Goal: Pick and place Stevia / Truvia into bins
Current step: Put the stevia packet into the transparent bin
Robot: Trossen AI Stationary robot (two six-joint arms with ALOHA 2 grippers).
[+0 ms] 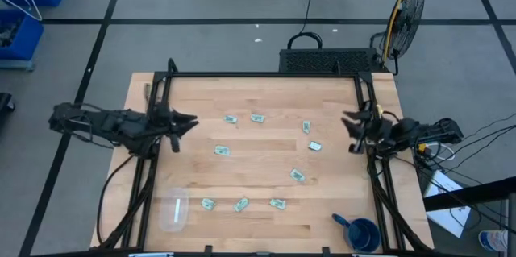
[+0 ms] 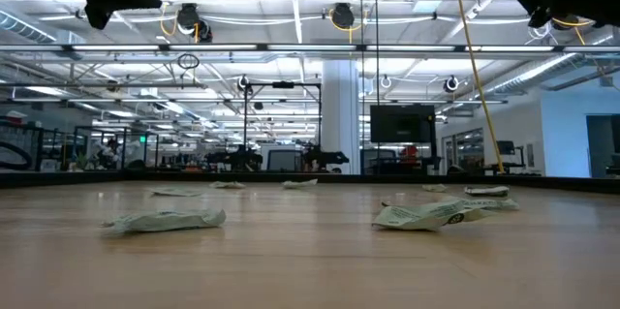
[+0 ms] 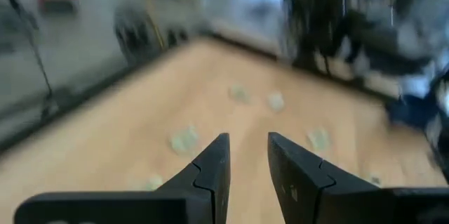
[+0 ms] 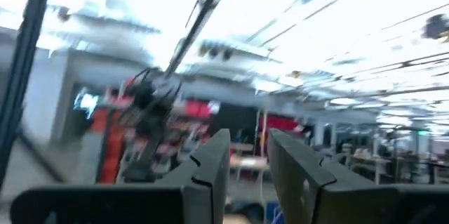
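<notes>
Several pale green and white sachets lie flat and scattered on the wooden table, among them one (image 1: 222,151) left of the middle and one (image 1: 297,175) right of the middle; they also show in the low view (image 2: 165,220). The clear plastic tub (image 1: 173,213) stands near the front left. My left gripper (image 1: 192,120) is open and empty above the table's left side, its fingers (image 3: 210,168) apart. My right gripper (image 1: 347,120) is open and empty above the table's right side, its fingers (image 4: 210,164) apart.
A dark blue round cup with a handle (image 1: 359,231) stands at the front right corner. A black frame (image 1: 266,76) runs along the table's far edge and down both sides. The middle of the table holds only sachets.
</notes>
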